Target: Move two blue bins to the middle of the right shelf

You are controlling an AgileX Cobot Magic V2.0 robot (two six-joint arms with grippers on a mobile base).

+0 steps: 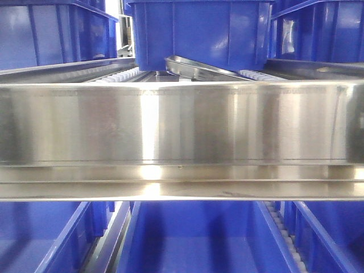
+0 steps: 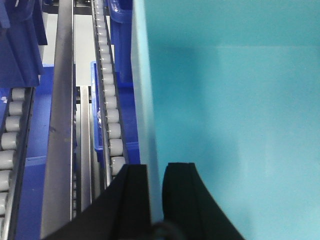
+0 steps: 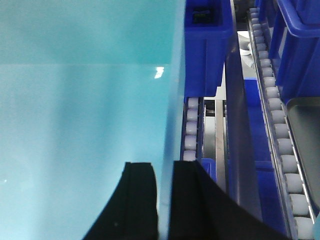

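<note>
Currently we grip the blue bin (image 1: 199, 34) between the roller tracks (image 2: 107, 100), left claw (image 2: 156, 172) and right claw (image 3: 162, 170) each clamped on an opposite side wall; uneven pulling could twist it, letting a thin wall slip free.

Shelf (image 1: 182, 190) is a steel flow rack: shiny front rail (image 1: 182, 122) across the middle, grey roller tracks (image 2: 107, 100) running back. Upper level has a blue bin (image 1: 199, 34) in the middle and 1 more on each side, plus a metal tray (image 1: 199, 67) lying tilted by the rollers. Lower level is more blue bins (image 1: 193, 239).
</note>
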